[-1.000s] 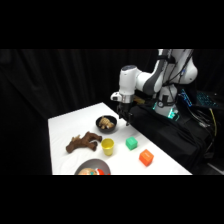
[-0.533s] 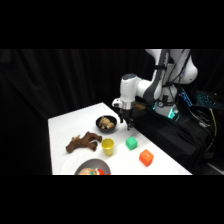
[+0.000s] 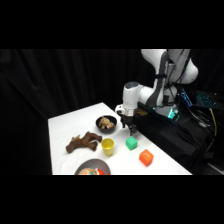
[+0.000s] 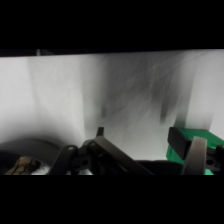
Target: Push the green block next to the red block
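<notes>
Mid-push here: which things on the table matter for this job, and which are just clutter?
Job: green block, red block, end effector.

Clutter: yellow cup, black bowl, brown toy, plate at the front edge.

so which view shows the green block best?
Side view: the whole green block shows, between the yellow cup and the red block. Wrist view catches only part of it at the lower right, behind a finger.

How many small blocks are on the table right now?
2. The green block sits just below the pincer, beside the yellow cup. The red block lies nearer the camera, apart from it.
</notes>
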Tool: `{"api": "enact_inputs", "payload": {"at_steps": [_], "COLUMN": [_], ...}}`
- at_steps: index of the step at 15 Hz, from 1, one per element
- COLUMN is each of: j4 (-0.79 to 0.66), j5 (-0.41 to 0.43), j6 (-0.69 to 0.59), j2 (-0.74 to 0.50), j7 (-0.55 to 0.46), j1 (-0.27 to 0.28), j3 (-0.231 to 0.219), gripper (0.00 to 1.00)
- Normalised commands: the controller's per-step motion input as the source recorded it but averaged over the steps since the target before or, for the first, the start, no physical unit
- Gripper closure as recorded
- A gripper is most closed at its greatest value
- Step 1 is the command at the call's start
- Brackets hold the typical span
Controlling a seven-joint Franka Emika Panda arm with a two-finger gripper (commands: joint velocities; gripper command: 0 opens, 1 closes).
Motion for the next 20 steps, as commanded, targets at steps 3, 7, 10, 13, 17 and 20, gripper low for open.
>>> {"api": "enact_inputs", "payload": {"at_steps": [3, 7, 10, 13, 17, 20], "j4": [0.19, 0.2, 0.15, 0.14, 0.13, 0.13], "j5": [-0.166, -0.198, -0.21, -0.179, -0.154, -0.164], "j6": [0.17, 0.11, 0.09, 0.07, 0.05, 0.03], "j2": [0.24, 0.21, 0.19, 0.2, 0.2, 0.19], "j7": [0.24, 0.32, 0.34, 0.3, 0.27, 0.29], "j1": [0.405, 0.458, 0.413, 0.321, 0.241, 0.232], "j3": [-0.253, -0.237, -0.177, -0.1, -0.036, -0.023], "gripper": [0.0, 0.0, 0.0, 0.0, 0.0, 0.0]}}
